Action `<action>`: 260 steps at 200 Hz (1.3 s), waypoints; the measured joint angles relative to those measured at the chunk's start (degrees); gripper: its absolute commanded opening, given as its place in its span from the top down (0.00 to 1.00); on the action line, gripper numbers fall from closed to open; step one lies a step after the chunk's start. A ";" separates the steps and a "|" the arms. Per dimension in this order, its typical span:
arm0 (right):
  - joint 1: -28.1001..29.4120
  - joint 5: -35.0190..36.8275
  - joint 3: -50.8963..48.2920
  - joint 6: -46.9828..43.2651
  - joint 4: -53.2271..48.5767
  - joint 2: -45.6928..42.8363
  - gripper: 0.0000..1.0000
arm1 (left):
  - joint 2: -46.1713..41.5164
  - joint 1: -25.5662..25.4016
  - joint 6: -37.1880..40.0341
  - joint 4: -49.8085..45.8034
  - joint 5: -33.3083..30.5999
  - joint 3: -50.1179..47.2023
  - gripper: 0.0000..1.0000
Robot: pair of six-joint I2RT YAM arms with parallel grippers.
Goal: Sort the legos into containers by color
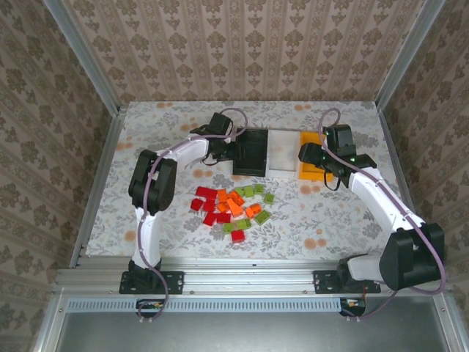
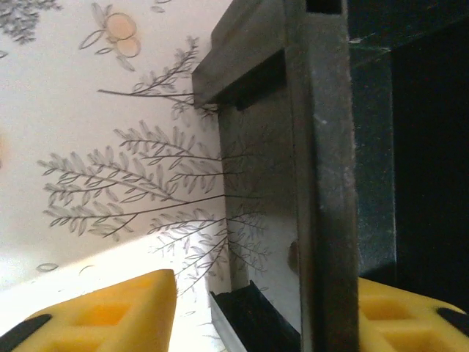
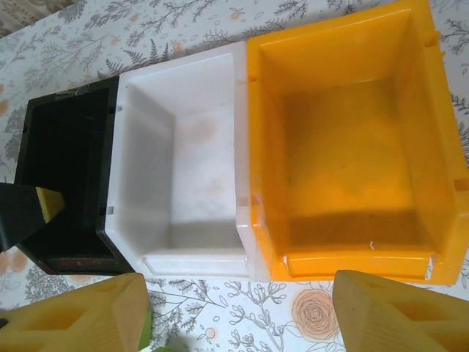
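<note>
Left arm (image 1: 150, 227), right arm (image 1: 381, 196): white links, black joints; lilac cables (image 1: 234, 112); yellow tool fingers (image 3: 80, 315).

Inspection for markings: no legible text, label, brand, number or sign was found.

Surfaces checked:
- black rectangular plastic bin (image 3: 73, 92): plain
- white rectangular plastic bin (image 3: 183, 66): plain
- orange-yellow rectangular plastic bin (image 3: 330, 29): plain
- small red, orange and light green plastic bricks (image 1: 231, 205): too small to show any marking
- floral-printed tabletop (image 1: 168, 125) and patterned wall panels (image 1: 242, 44): ornament only, no lettering

Heaped legos (image 1: 231, 205); left pincer (image 1: 234, 151) at black bin (image 1: 255, 150)
</note>
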 measured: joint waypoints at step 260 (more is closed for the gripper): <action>31.82 10.47 -7.65 18.62 4.46 10.21 0.29 | -11.50 11.52 8.76 -2.51 -13.70 -14.14 0.83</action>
